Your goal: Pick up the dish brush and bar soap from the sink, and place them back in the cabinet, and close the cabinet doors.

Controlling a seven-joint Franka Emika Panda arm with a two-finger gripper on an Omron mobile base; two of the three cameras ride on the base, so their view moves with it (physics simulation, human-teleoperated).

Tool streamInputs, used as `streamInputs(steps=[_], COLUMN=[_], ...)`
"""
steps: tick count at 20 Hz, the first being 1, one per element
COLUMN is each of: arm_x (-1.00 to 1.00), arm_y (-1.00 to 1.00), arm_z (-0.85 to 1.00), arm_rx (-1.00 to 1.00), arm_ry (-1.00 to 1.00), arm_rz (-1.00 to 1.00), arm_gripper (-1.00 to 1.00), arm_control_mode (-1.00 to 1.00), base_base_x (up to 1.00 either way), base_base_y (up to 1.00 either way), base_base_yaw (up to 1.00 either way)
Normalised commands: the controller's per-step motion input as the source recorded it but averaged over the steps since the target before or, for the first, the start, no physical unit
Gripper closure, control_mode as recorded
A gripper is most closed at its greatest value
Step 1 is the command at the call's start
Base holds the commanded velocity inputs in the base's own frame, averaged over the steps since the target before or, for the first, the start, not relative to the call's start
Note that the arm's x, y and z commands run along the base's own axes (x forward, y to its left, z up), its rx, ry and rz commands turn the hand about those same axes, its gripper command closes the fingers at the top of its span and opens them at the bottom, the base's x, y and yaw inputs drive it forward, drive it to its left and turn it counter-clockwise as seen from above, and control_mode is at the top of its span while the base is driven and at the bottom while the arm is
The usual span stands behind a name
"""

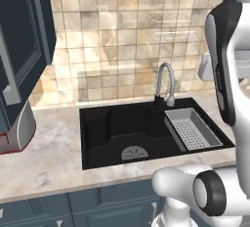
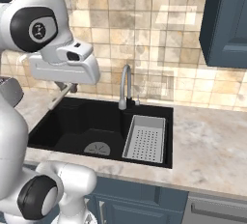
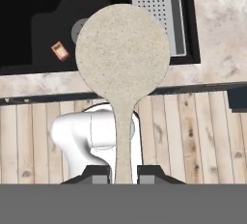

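In the left base view, you are looking at the black rectangular recessed sink (image 1: 146,133) sitting in the beige marble tabletop (image 1: 44,157), with its round grey drain (image 1: 134,153) near the front wall and a curved metal faucet (image 1: 166,84) rising behind it. A grey perforated strainer tray (image 1: 193,129) is resting in the sink's right end. A tall dark blue-grey framed-panel cabinet door (image 1: 22,40) is standing swung out at the upper left, above the red-and-silver toaster (image 1: 17,133).

In the right base view, you are seeing the hand's white housing hanging above the sink's left end, and below it a tan handle is sticking out. The dark blue-grey upper cabinet (image 2: 226,22) is showing at the upper right.

In the hand view, the hand (image 3: 123,172) is pinching the tan handle of the dish brush (image 3: 122,54) between its two dark tips, the round cream head pointing away from the camera, high over the sink. The small reddish-brown bar soap (image 3: 60,50) is lying on the sink floor, left of the drain.
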Motion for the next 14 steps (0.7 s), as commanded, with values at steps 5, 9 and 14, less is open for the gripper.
streamInputs(steps=[5,9,14], arm_x=[-0.14,0.0,0.0], arm_y=[0.0,0.0,0.0], arm_z=[0.0,0.0,0.0], arm_rx=[0.0,0.0,0.0], arm_ry=[0.0,0.0,0.0], arm_rz=[0.0,0.0,0.0], arm_gripper=[1.0,1.0,1.0], arm_control_mode=[1.0,1.0,1.0], base_base_x=[-0.12,-0.45,-0.61], base_base_y=[0.0,0.0,0.0], base_base_yaw=[0.0,0.0,0.0])
